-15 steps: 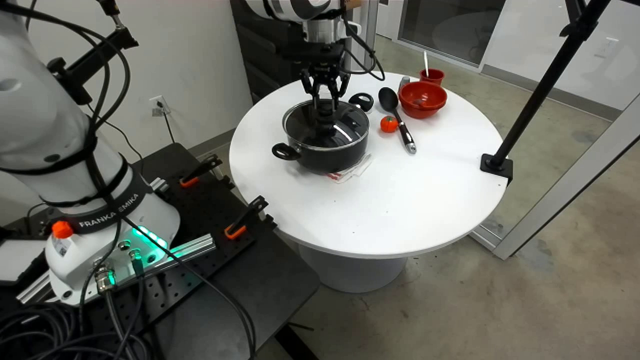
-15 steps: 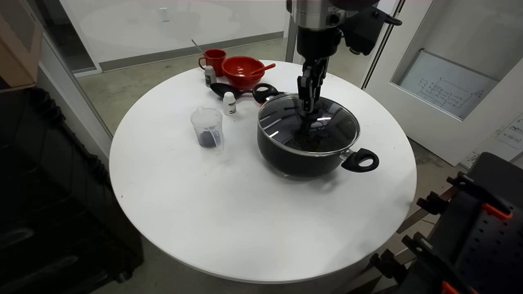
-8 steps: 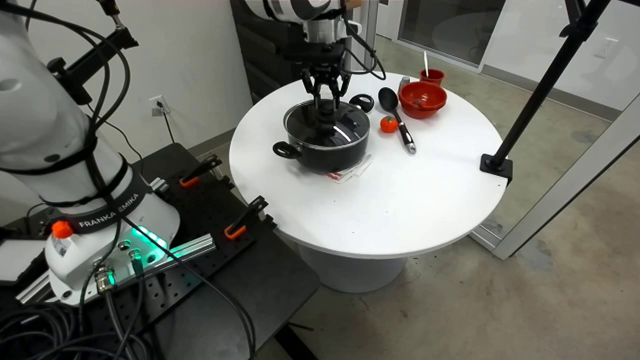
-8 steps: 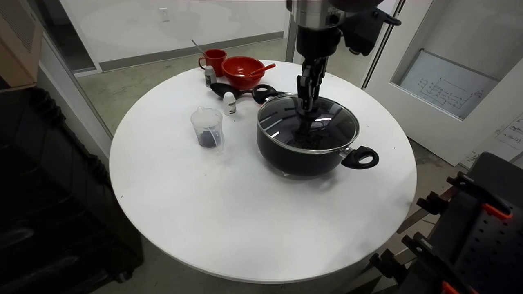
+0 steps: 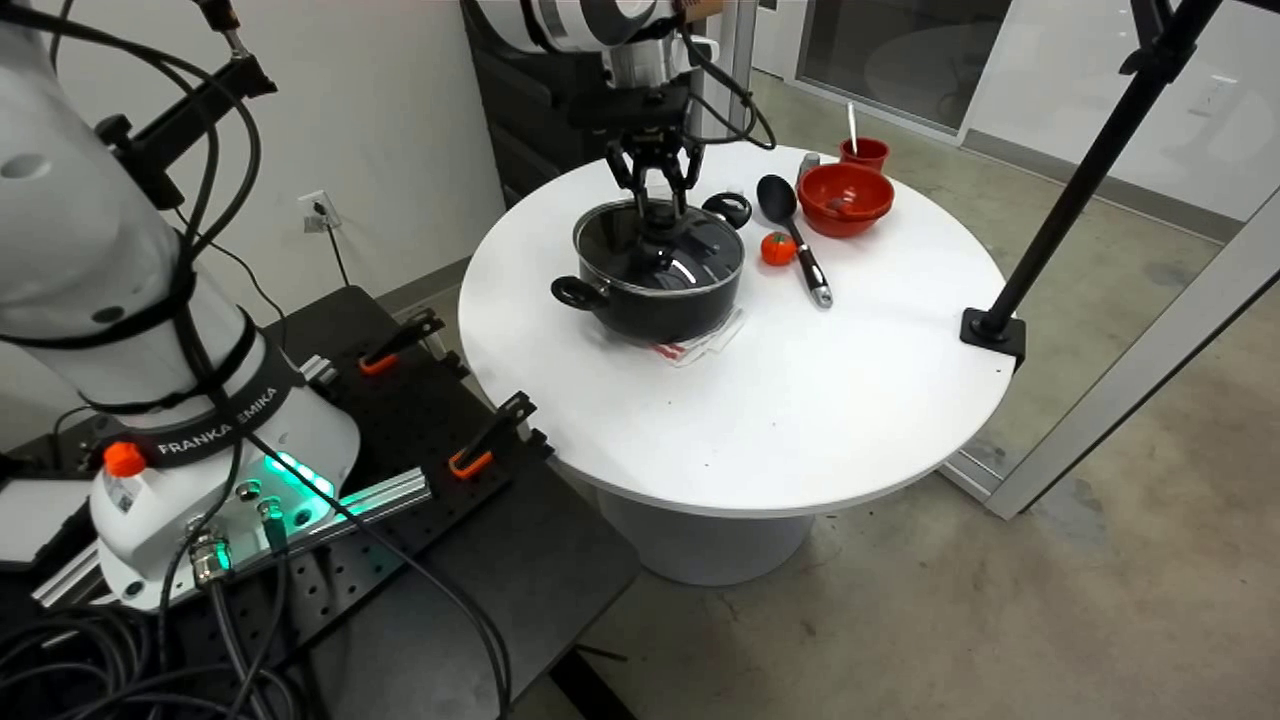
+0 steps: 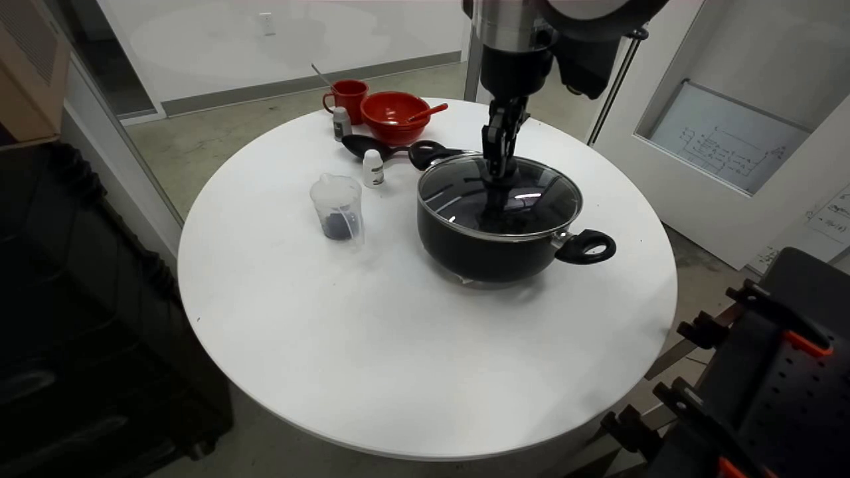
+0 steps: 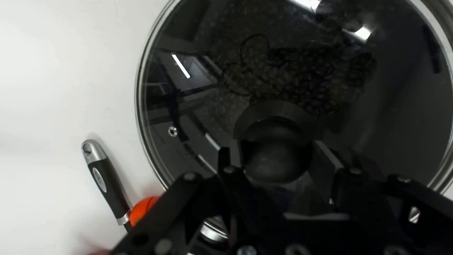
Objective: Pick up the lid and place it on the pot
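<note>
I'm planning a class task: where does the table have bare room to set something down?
Bare: between bowl, spoon and pole foot; in an exterior view, between pot, jug and near table edge. Crowded: around mug, bottles, tomato, bowl and spoon.

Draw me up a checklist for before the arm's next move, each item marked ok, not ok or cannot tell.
1. The lid seated on the pot: ok; its rim follows the pot's wherever visible in both exterior views.
2. The knob between the fingers: ok; they flank it in the wrist view.
3. The gripper free of the knob for a withdrawal: not ok; the fingers are closed on it.
4. The pot's base free of loose material: not ok; a red-and-white cloth or paper sticks out there in an exterior view.
5. The tomato-like object apart from the pot: ok; a gap shows in an exterior view.
</note>
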`<state>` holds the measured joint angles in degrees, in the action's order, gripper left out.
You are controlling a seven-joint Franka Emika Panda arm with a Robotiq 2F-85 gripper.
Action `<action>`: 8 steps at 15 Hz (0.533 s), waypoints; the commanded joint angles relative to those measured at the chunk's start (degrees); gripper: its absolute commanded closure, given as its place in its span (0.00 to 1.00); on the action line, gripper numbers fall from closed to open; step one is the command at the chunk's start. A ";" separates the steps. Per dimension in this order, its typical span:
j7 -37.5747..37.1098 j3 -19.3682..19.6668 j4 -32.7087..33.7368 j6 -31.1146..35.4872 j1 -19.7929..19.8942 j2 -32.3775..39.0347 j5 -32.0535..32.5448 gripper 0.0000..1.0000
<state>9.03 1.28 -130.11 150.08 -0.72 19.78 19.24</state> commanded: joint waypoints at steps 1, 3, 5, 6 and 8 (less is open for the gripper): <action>-2.09 2.31 -1.70 1.39 -1.48 1.16 4.22 0.76; -0.67 1.62 -1.44 -1.48 -1.31 1.04 3.65 0.25; 0.87 0.99 -1.18 -4.14 -0.88 1.64 2.65 0.28; 1.87 0.55 -0.93 -5.65 -0.60 1.99 1.98 0.53; 1.76 0.64 -0.40 -7.39 -0.68 2.76 2.24 0.53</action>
<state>9.26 1.75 -131.34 145.34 -1.56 21.35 21.44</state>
